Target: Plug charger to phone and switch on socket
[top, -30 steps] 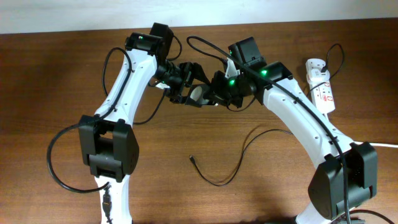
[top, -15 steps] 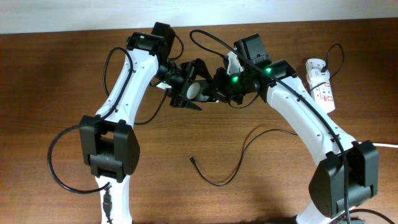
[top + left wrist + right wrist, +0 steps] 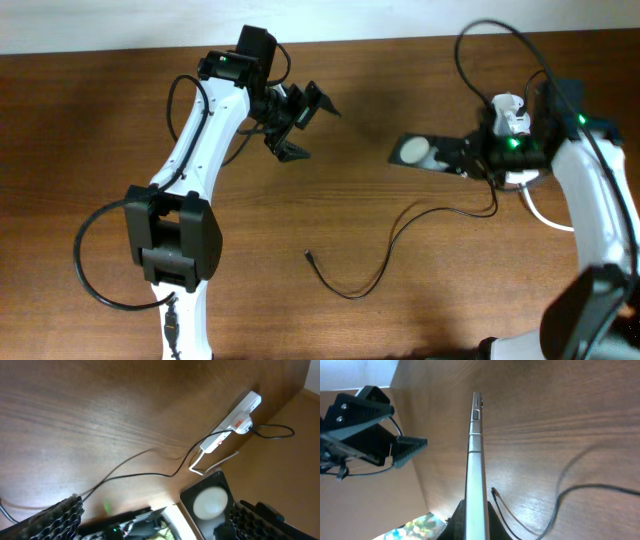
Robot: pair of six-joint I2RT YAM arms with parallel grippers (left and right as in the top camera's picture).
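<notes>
- We count two grippers: the left gripper [image 3: 310,127] and the right gripper [image 3: 468,160].
- We see one phone [image 3: 420,152].
- We find one charger [image 3: 349,296].
- We count one socket [image 3: 234,416].
- We see one table [image 3: 100,150] under it all.

No lettering is legible anywhere; the socket [image 3: 231,424], well away from the left claw [image 3: 305,127], shows only blurred red marks.

Black phone [image 3: 420,151], glossy face up, held by right gripper [image 3: 463,160] right of centre. Charger [image 3: 309,257] plug tip lies unplugged on the table, lower centre. White socket [image 3: 244,409] sits at upper right.
</notes>
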